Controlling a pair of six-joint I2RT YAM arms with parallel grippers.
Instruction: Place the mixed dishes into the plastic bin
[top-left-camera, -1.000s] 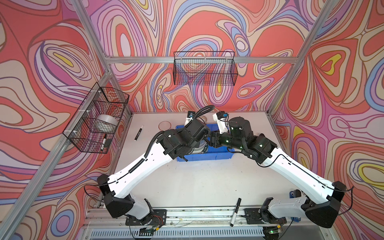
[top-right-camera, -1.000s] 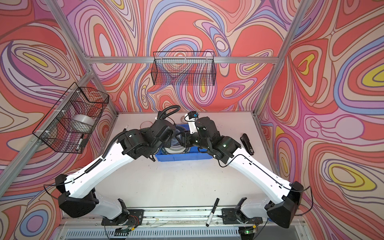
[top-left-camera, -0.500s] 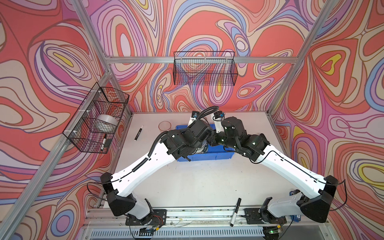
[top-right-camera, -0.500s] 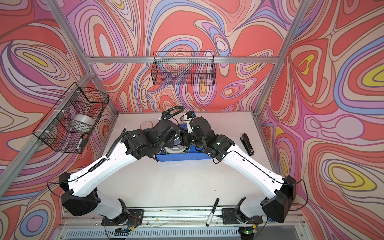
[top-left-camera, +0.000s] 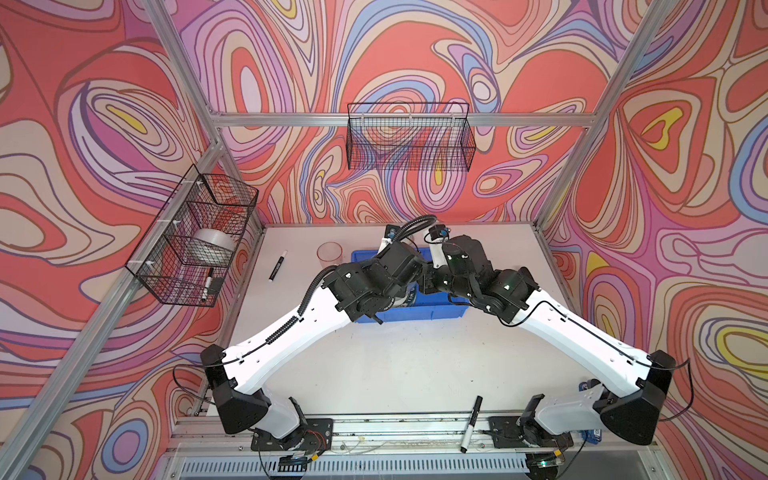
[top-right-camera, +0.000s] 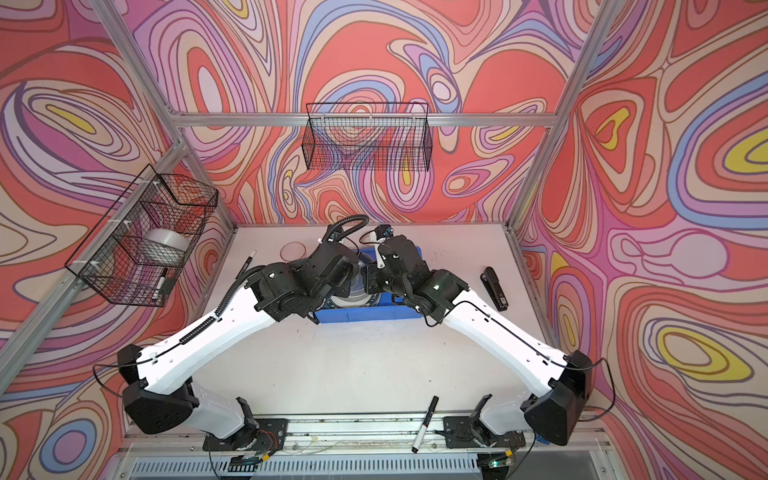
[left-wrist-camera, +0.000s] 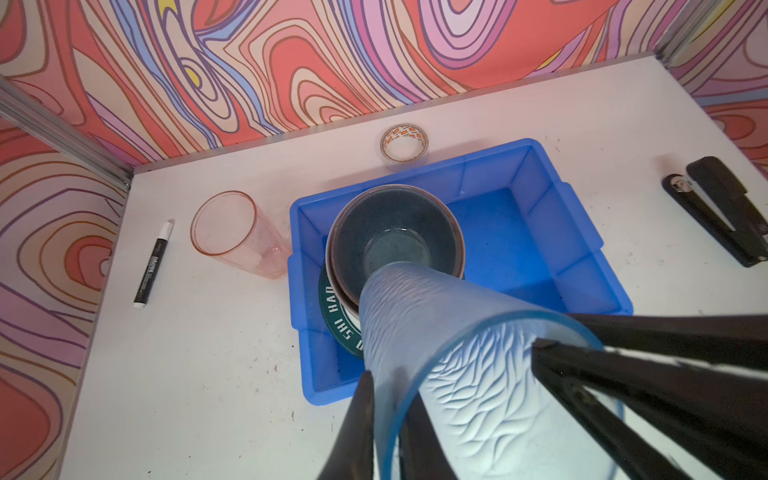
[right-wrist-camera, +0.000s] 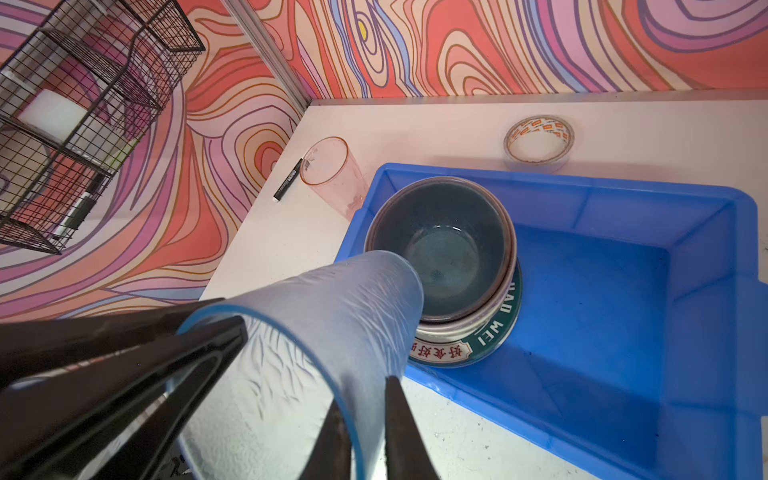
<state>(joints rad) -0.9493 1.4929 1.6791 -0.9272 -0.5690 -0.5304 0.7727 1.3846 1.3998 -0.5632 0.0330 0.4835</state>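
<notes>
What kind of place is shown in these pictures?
Probably a robot test cell: two robot arms fixed at the edge of the table, an aluminium frame with swirl-patterned walls, a wire basket hung on it.

Lighting is bright, even, seemingly overhead. Shadows on the white table (top-left-camera: 415, 365) are soft. Top views are sharp, splayed at edges. The bluish tumbler (left-wrist-camera: 457, 353) blurs nearest the wrist lens; the dark blue bowl (right-wrist-camera: 449, 249) shows faint sheen.

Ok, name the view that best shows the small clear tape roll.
The right wrist view: the small clear tape roll is large, unobstructed, behind the blue plastic bin. The left wrist view shows it smaller; in both top views the arms hide it.
</notes>
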